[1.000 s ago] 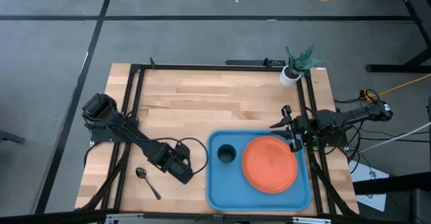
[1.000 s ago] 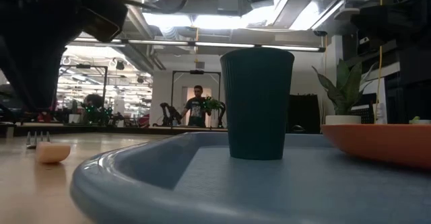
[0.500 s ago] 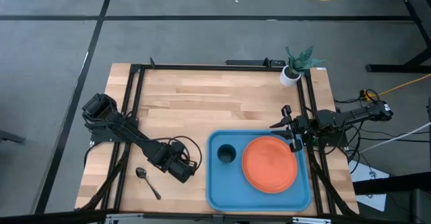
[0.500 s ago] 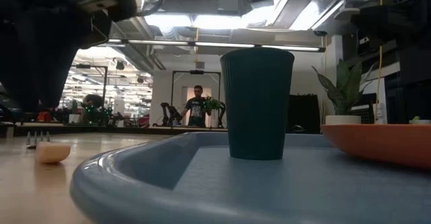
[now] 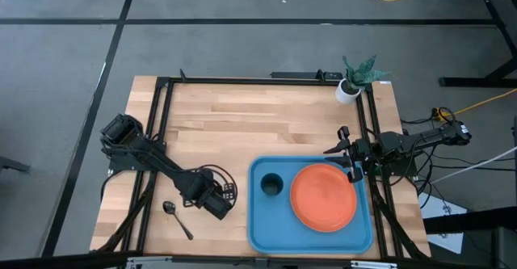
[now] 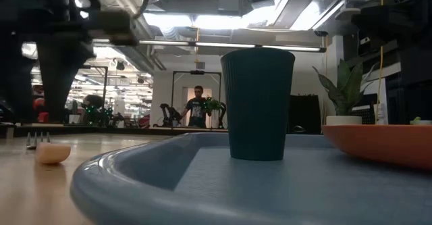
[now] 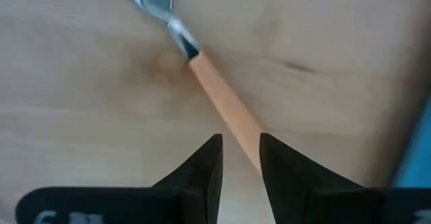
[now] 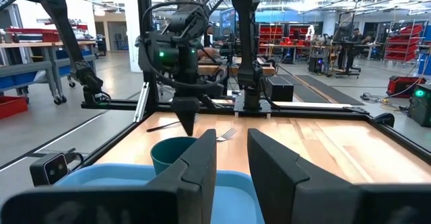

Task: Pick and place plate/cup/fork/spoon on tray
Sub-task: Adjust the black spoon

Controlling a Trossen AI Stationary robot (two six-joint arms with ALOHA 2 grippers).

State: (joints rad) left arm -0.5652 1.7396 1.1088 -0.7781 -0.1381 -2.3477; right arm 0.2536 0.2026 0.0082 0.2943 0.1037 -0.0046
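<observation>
The left gripper [image 5: 229, 195] hangs low over the wooden table [image 5: 242, 115], just beside the tray's [image 5: 257, 235] near-left edge. In the left wrist view its two dark fingers [image 7: 202, 170] stand a little apart, with the fork's [image 7: 225, 106] light orange handle running up to the gap between them; whether they touch the handle cannot be told, and nothing is lifted. The fork lies flat on the table, tines pointing away from the tray. The spoon [image 5: 177, 218] lies on the wood farther from the tray, beyond the left gripper. On the tray the cup [image 5: 271, 186] stands upright at its left end, with the plate [image 5: 323, 196] just beside it, filling the right part. The right gripper [image 5: 349, 161] waits at the tray's far right corner, jaws parted and empty. A potted plant [image 5: 355, 79] stands well beyond the tray at the table's far right corner.
</observation>
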